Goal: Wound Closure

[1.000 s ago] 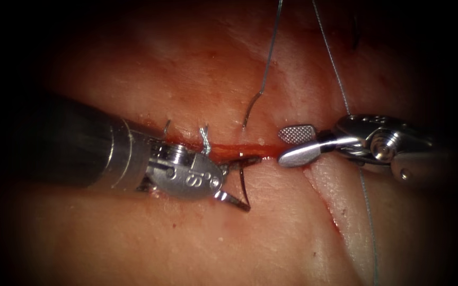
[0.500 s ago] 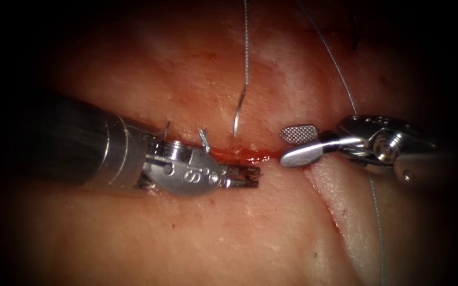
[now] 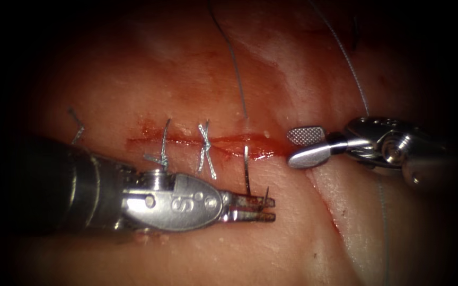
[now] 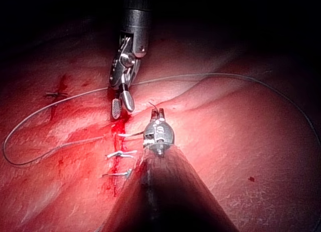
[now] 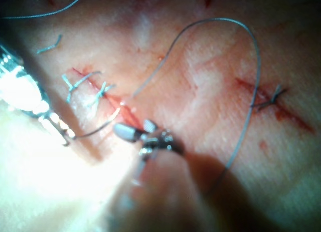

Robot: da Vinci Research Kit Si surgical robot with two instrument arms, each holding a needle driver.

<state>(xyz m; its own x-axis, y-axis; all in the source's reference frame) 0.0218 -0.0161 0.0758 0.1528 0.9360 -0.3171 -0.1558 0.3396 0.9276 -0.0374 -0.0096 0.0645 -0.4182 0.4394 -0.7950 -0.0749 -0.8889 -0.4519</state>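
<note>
Centre frame: two knotted grey stitches (image 3: 206, 148) across red cut (image 3: 250, 149); right stretch unclosed. Left steel tool (image 3: 250, 208) clamps thin curved needle (image 3: 246, 169) near tip, needle out of pink tissue (image 3: 197, 79). Right steel tool (image 3: 306, 144) wide, holding nothing.

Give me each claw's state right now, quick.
Left claw: shut on the needle near its tip end, the needle's body drawn out of the tissue below the cut.
Right claw: open, holding nothing.

Polished metal end effector (image 3: 250, 208), glistening wet tissue (image 3: 271, 243), thin steel needle (image 3: 246, 172)
</note>
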